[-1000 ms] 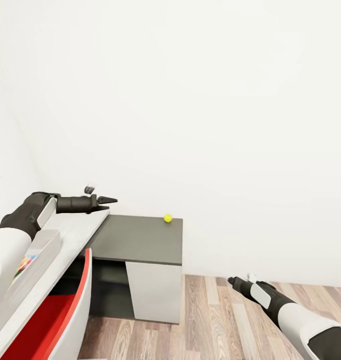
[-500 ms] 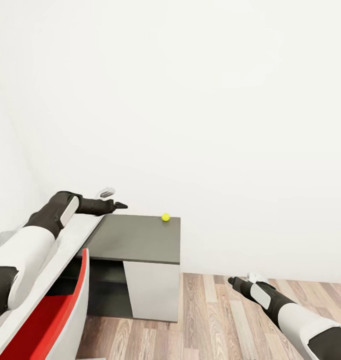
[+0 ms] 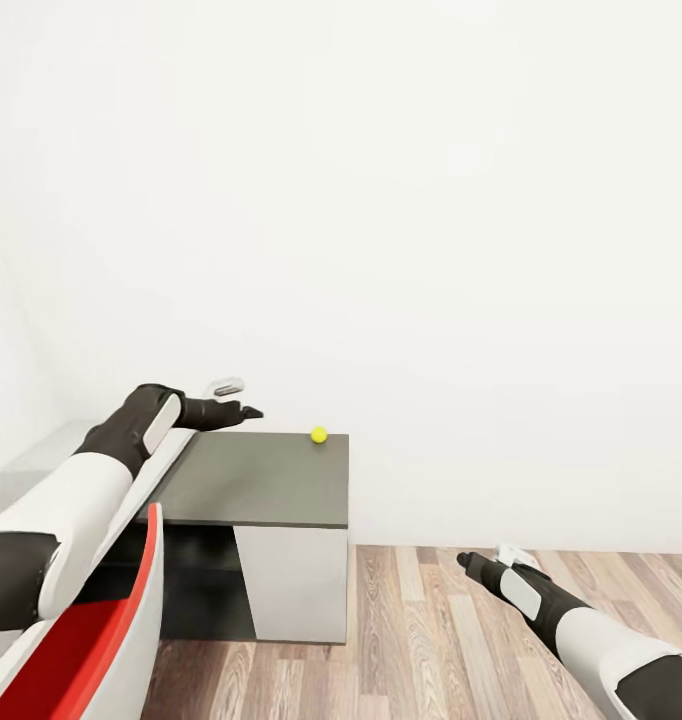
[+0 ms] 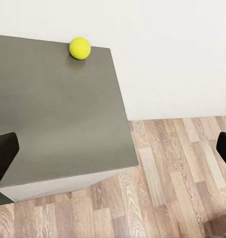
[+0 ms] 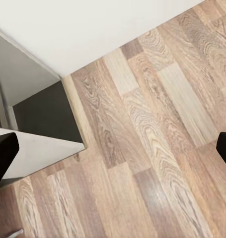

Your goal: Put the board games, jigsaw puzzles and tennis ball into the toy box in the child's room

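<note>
The yellow tennis ball point(image 3: 319, 434) point(image 4: 80, 48) rests at the far edge of the table's dark grey lower section point(image 3: 251, 480) point(image 4: 53, 109), close to the white wall. My left gripper point(image 3: 249, 411) point(image 4: 113, 153) reaches over that section's left rear corner, a short way left of the ball, open and empty. My right gripper point(image 3: 467, 561) point(image 5: 113, 151) hangs low over the wood floor to the right of the table, open and empty. The toy box is partly in view at the left edge, behind my left arm; the board games, jigsaw puzzles and bed are out of view.
A red chair point(image 3: 81, 640) with a white shell stands at the lower left against the table. The table's white side panel point(image 3: 291, 580) point(image 5: 38, 148) drops to the plank floor point(image 3: 431, 640). A white wall closes off the back.
The view has turned slightly right, and the grey tray at the left is now mostly hidden by my left arm. My left arm has stretched forward and right, toward the ball. The right arm has not moved.
</note>
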Tool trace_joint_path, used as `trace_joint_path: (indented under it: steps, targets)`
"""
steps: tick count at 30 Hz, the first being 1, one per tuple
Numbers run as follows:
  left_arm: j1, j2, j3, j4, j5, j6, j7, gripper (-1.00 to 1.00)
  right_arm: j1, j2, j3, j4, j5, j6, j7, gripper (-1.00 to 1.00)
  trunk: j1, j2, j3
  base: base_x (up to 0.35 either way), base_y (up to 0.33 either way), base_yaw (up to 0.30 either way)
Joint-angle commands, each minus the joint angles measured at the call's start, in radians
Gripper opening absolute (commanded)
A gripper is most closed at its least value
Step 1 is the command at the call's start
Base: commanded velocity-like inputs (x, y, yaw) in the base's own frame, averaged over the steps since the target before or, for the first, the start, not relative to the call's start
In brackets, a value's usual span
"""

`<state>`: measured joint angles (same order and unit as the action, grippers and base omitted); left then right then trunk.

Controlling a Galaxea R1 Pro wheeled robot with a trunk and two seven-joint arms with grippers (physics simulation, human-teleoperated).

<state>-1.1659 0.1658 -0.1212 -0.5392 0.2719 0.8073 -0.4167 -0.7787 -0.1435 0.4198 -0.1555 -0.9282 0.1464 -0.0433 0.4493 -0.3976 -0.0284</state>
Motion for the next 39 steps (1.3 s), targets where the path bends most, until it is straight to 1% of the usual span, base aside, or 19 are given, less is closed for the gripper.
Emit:
trace_joint_path:
  steps: [1, 8, 12, 13, 14, 15, 16, 17, 18, 19, 21, 23, 26, 30, 32, 36, 37, 38, 39]
  targets:
    - [0.000, 0.001, -0.006, -0.001, 0.007, 0.003, 0.003, 1.00, -0.001, -0.001, 0.007, -0.003, -0.007, 0.004, -0.004, 1.00, 0.001, -0.002, -0.002, 0.000, 0.000, -0.003]
    - [0.004, -0.004, -0.008, -0.001, 0.005, 0.002, 0.010, 1.00, -0.001, 0.000, 0.007, -0.003, -0.007, 0.003, -0.004, 1.00, 0.001, -0.002, -0.002, 0.062, -0.056, -0.001]
    - [0.011, -0.018, -0.010, -0.001, 0.004, 0.000, 0.056, 1.00, -0.001, -0.001, 0.007, -0.003, -0.007, 0.002, -0.004, 1.00, 0.001, -0.002, -0.002, 0.184, -0.193, 0.000]
    - [0.013, -0.027, -0.010, -0.001, 0.004, 0.000, 0.088, 1.00, -0.001, -0.001, 0.007, -0.003, -0.007, 0.003, -0.004, 1.00, 0.001, -0.002, -0.002, 0.203, -0.207, 0.000]
    - [0.014, -0.032, -0.010, -0.001, 0.004, 0.000, 0.106, 1.00, -0.001, -0.001, 0.007, -0.003, -0.007, 0.003, -0.004, 1.00, 0.001, -0.002, -0.002, 0.203, -0.203, 0.000]
    - [0.015, -0.044, -0.011, -0.001, 0.005, 0.000, 0.144, 1.00, -0.001, -0.001, 0.007, -0.003, -0.007, 0.003, -0.005, 1.00, 0.001, -0.002, -0.002, 0.185, -0.180, 0.000]
    - [0.015, -0.050, -0.011, -0.001, 0.005, 0.000, 0.163, 1.00, -0.001, 0.000, 0.007, -0.003, -0.006, 0.003, -0.005, 1.00, 0.001, -0.002, -0.002, 0.159, -0.154, 0.000]
    - [0.016, -0.062, -0.011, -0.001, 0.005, 0.000, 0.200, 1.00, -0.001, 0.001, 0.007, -0.003, -0.007, 0.003, -0.005, 1.00, 0.001, -0.002, -0.002, 0.102, -0.099, 0.000]
    - [0.017, -0.068, -0.011, -0.001, 0.005, 0.000, 0.217, 1.00, -0.001, 0.002, 0.007, -0.003, -0.007, 0.002, -0.005, 1.00, 0.001, -0.002, -0.002, 0.081, -0.079, 0.000]
    - [0.018, -0.078, -0.011, -0.001, 0.005, -0.001, 0.247, 1.00, -0.001, 0.002, 0.007, -0.003, -0.006, 0.002, -0.005, 1.00, 0.001, -0.002, -0.002, 0.052, -0.050, 0.000]
    - [0.024, -0.090, -0.011, -0.001, 0.006, -0.002, 0.280, 1.00, -0.001, 0.003, 0.007, -0.003, -0.006, 0.002, -0.005, 1.00, 0.001, -0.002, -0.002, 0.034, -0.033, -0.002]
    - [0.030, -0.098, -0.011, -0.001, 0.006, -0.013, 0.300, 1.00, -0.001, 0.004, 0.007, -0.003, -0.006, 0.002, -0.006, 1.00, 0.001, -0.002, -0.002, 0.017, -0.017, -0.022]
    - [0.034, -0.105, -0.011, -0.001, 0.005, -0.038, 0.313, 1.00, -0.001, 0.007, 0.007, -0.004, -0.006, 0.002, -0.006, 1.00, 0.001, -0.002, -0.002, 0.008, -0.008, -0.036]
    - [0.037, -0.110, -0.013, 0.001, 0.004, -0.056, 0.327, 1.00, -0.001, 0.010, 0.007, -0.005, -0.006, 0.003, -0.006, 1.00, 0.001, -0.002, -0.002, 0.003, -0.003, -0.014]
    - [0.038, -0.114, -0.013, 0.003, 0.004, -0.059, 0.349, 1.00, -0.001, 0.011, 0.007, -0.005, -0.006, 0.003, -0.007, 1.00, 0.001, -0.002, -0.002, 0.001, -0.001, -0.004]
    - [0.038, -0.145, -0.014, 0.006, 0.004, -0.064, 0.453, 1.00, -0.001, 0.011, 0.008, -0.006, -0.006, 0.004, -0.009, 1.00, 0.001, -0.002, -0.002, 0.000, 0.000, -0.001]
    - [0.038, -0.155, -0.014, 0.007, 0.005, -0.066, 0.482, 1.00, -0.001, 0.011, 0.009, -0.006, -0.006, 0.004, -0.015, 1.00, 0.001, -0.002, -0.002, 0.000, 0.000, 0.000]
    - [0.039, -0.161, -0.014, 0.008, 0.005, -0.067, 0.495, 1.00, -0.001, 0.011, 0.010, -0.006, -0.006, 0.005, -0.022, 1.00, 0.001, -0.002, -0.002, 0.000, 0.000, 0.000]
    - [0.040, -0.174, -0.014, 0.009, 0.005, -0.073, 0.516, 1.00, -0.001, 0.012, 0.010, -0.006, -0.006, 0.005, -0.042, 1.00, 0.001, -0.002, -0.002, 0.000, 0.000, 0.000]
